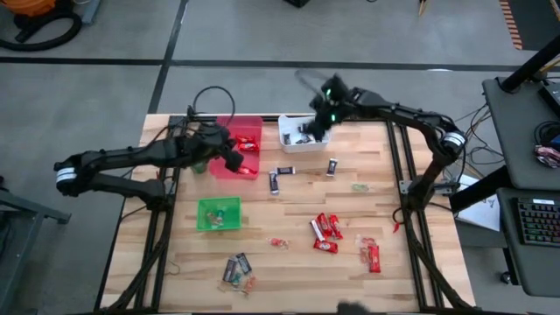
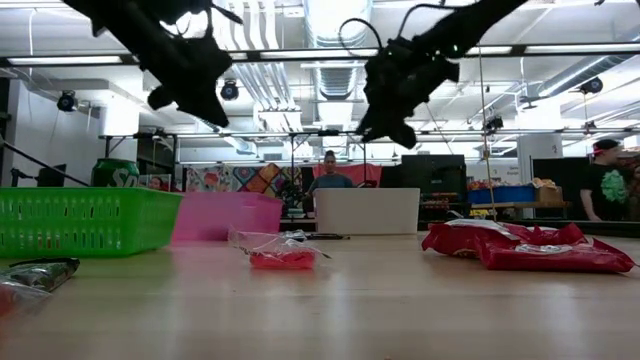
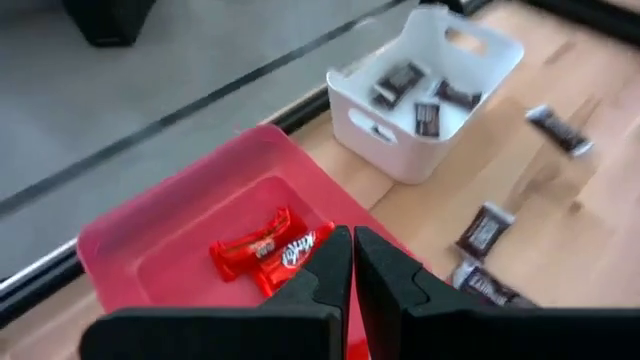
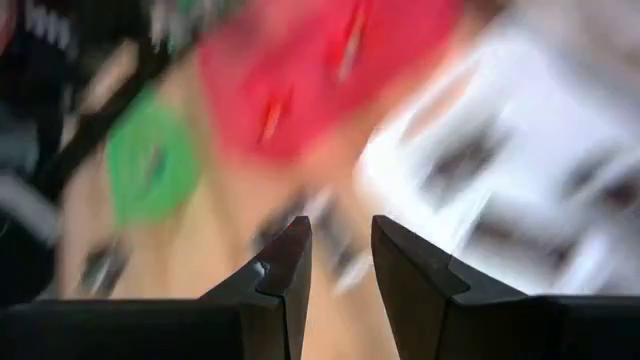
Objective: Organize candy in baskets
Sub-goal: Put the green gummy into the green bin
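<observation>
Left gripper [image 3: 352,262]: fingers pressed together with nothing between them; held above the red basket [image 1: 246,147], toward its 6 o'clock part in the high view.
Right gripper [image 4: 340,262]: fingers parted by a narrow gap, nothing seen between them; held above the white basket [image 1: 290,134], at 12 o'clock of the table [image 1: 289,280].
Red basket: set at 11 o'clock of the table; three red-wrapped bars [image 3: 265,250] are seen lying inside.
White basket: placed just beside the red basket, on its 3 o'clock side; three dark mini bars [image 3: 420,95] are seen inside.
Green basket [image 1: 219,213]: found at 6 o'clock of the red basket, well apart from it; contents cannot be told.
Loose dark bars [image 1: 302,171]: scattered on the table at 6 o'clock of the white basket.
Loose red bars [image 1: 325,231]: clustered at 4 o'clock of the table centre; more red ones [image 1: 372,255] lie farther toward 4 o'clock.
Mixed pieces [image 1: 238,269]: grouped near the 6 o'clock edge, below the green basket.
Green can [image 2: 115,172]: seen behind the green basket in the low view.
Background: people are seen in the room beyond the table.
</observation>
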Robot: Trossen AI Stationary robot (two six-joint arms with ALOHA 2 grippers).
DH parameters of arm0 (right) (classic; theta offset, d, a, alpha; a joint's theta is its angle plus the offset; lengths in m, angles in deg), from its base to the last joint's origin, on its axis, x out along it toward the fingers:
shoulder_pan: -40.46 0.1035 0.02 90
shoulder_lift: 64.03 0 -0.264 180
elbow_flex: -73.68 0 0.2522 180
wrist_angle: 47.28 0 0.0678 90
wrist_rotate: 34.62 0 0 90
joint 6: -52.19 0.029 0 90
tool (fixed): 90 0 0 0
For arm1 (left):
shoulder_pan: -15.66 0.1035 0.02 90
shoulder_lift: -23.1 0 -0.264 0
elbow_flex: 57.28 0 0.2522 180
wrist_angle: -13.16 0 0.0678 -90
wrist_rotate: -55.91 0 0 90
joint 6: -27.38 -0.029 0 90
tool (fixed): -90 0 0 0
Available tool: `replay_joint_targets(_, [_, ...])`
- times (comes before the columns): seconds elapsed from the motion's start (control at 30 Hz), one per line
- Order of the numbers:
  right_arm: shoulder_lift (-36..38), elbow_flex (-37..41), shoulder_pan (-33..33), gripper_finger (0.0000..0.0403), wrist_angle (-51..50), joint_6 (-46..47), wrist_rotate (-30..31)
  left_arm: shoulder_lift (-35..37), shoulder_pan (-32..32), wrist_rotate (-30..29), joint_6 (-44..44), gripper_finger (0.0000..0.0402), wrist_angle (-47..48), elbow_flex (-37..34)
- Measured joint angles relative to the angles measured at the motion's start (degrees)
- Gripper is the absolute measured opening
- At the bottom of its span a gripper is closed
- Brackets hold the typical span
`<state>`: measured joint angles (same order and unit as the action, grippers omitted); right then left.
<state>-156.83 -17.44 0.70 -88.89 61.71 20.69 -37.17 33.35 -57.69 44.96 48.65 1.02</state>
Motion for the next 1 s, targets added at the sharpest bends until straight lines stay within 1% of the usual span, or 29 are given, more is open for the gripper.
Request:
replay_joint_targets(0.1, [1.2,-0.1,5.5,0.0102,-14.0,-0.3,-0.2,-2.7,-0.6,4.1,-5.8,0.0,0.0,0.0])
replay_joint_targets(0.17, [1.8,-0.1,10.0,0.0102,-22.7,1.0,-0.1,-4.3,-1.8,6.1,-8.9,0.0,-2.1,0.0])
replay_joint_targets(0.23, [2.3,-0.2,14.5,0.0102,-30.9,3.6,0.0,-5.5,-3.0,7.1,-8.9,0.0,-5.8,0.1])
replay_joint_targets(0.3, [2.4,-0.2,19.5,0.0102,-37.3,5.2,1.4,-6.6,-4.3,10.1,-8.4,0.0,-7.6,0.8])
replay_joint_targets(0.33, [2.5,-0.1,22.1,0.0102,-39.3,6.6,3.8,-7.0,-5.2,12.0,-8.1,0.0,-8.2,1.1])
replay_joint_targets(0.4, [2.6,0.0,27.0,0.0102,-42.9,11.2,12.1,-7.8,-7.3,14.2,-7.7,0.0,-8.3,1.5])
replay_joint_targets(0.47, [2.6,0.5,31.3,0.0102,-45.1,15.9,21.5,-8.4,-9.5,13.9,-7.4,0.0,-8.6,1.6])
replay_joint_targets(0.5, [2.6,0.9,33.1,0.01,-46.3,17.2,25.1,-8.6,-10.4,13.4,-7.4,0.0,-8.8,1.6])
replay_joint_targets(0.57, [2.6,1.9,36.0,0.0095,-47.8,19.2,29.6,-9.1,-12.2,12.3,-7.2,0.0,-9.2,1.6])
replay_joint_targets(0.63, [2.6,3.1,38.1,0.0088,-48.6,19.6,32.0,-9.6,-13.5,12.2,-6.8,0.0,-9.2,1.6])
replay_joint_targets(0.67, [2.6,3.7,38.9,0.0085,-48.9,19.1,33.0,-9.8,-13.9,12.2,-6.4,0.0,-9.3,1.6])
replay_joint_targets(0.73, [2.8,5.1,39.8,0.0081,-49.4,14.2,33.8,-9.9,-14.6,12.2,-5.9,0.0,-9.3,1.6])
replay_joint_targets(0.87, [3.4,9.4,40.3,0.0087,-48.9,-0.8,33.4,-9.9,-15.1,12.1,-5.2,0.0,-9.3,1.6])
replay_joint_targets(0.93, [3.6,12.4,39.6,0.0096,-46.9,-5.6,33.3,-9.9,-15.1,12.1,-4.7,0.0,-9.3,1.6])
replay_joint_targets(1.0, [3.6,15.6,37.8,0.0106,-43.7,-7.8,33.6,-9.9,-15.1,12.1,-4.4,0.0,-9.3,1.6])
